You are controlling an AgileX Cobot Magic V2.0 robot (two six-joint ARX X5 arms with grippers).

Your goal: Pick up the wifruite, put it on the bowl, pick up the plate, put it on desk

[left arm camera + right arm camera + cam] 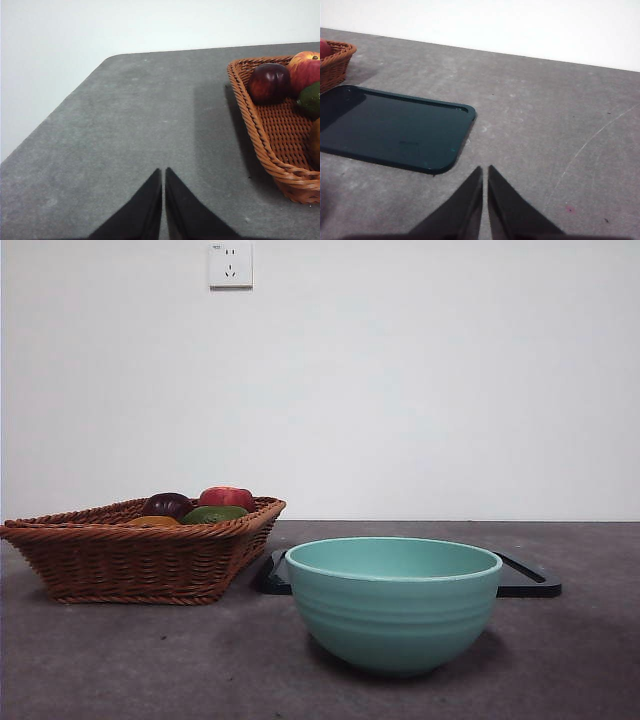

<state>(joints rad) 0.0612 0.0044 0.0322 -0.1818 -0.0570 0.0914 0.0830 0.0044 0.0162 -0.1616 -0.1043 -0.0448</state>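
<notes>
The wifruite [152, 521], orange-yellow, lies at the front of a wicker basket [130, 560]; only its edge [315, 142] shows in the left wrist view. The teal-green bowl [393, 602] stands upright on the desk [120, 660], near and a little right of centre. Behind it lies the plate [525, 580], a flat dark tray with rounded corners [390, 127]. My left gripper [163, 170] is shut over bare desk, well clear of the basket [272, 130]. Shut too, my right gripper [485, 167] hangs over the desk just off the plate's corner. Neither gripper shows in the front view.
The basket also holds a dark purple fruit [269, 83], a red fruit [305, 70] and a green fruit [311, 98]. The desk's rounded corner and edge [107, 57] lie beyond the left gripper. A white wall with a socket [230, 264] backs the desk.
</notes>
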